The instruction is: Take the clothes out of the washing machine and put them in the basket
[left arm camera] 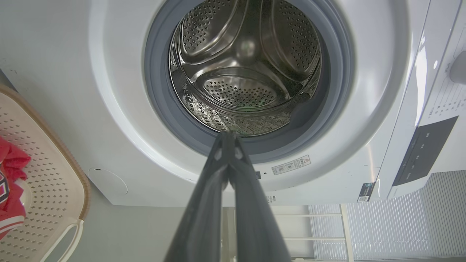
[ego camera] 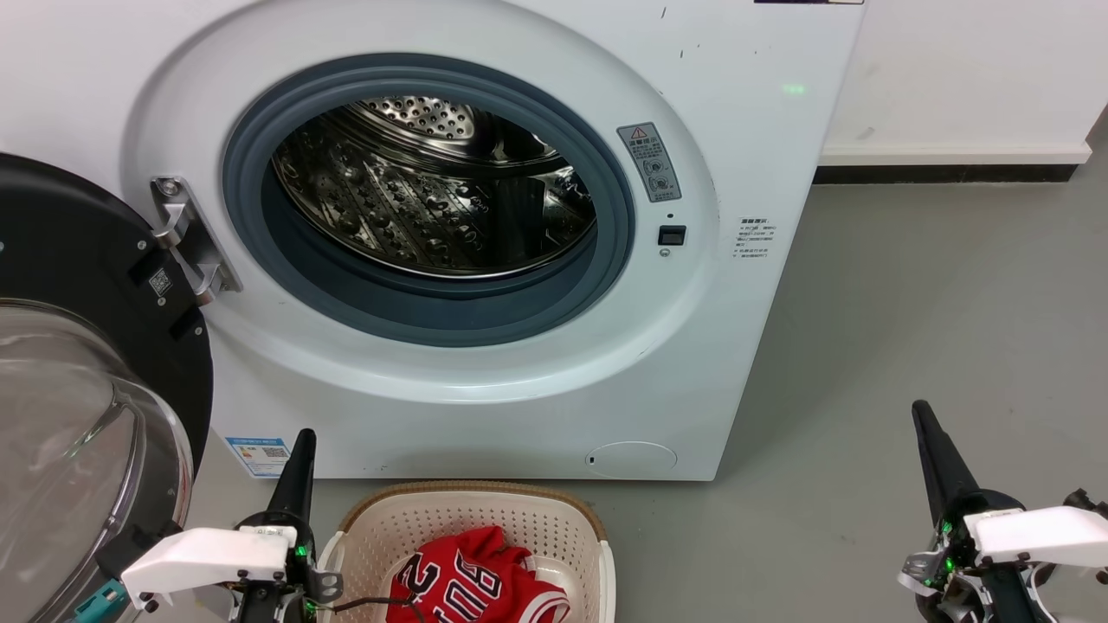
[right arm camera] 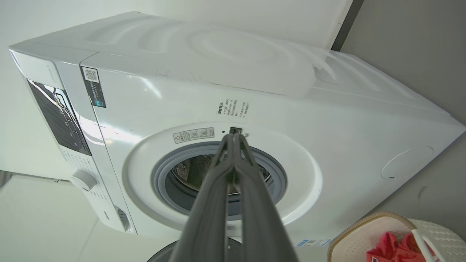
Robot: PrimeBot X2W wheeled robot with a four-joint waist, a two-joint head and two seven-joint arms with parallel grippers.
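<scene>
So this one looks pretty much wrapped up, as far as I can tell. The washing machine has its door swung wide open to the left, and the drum is just bare shiny steel in every view. No red anywhere in there, though the lip of the grey gasket hides a bit of the drum's lowest front part in the head view, so I wouldn't swear to that last strip. The clothes are in the basket: a crumpled red jersey with the big black numerals facing up, lying toward the near side of it. The basket sits on the floor, just in front of the machine's bottom front edge. If anything's left, I'd guess it's only a last look inside the drum, and maybe shutting the door, which the task doesn't even ask for. Both grippers are empty. The left gripper has its two fingers pressed together into one point, aimed up at the machine; it hangs just outside the basket's left rim, so the jersey is just beside it, to its right and nearer the robot than the fingertips, not touching. The right gripper is pinched together too and hovers over bare floor, well apart from the basket and clothes, off past the machine's right front corner.
</scene>
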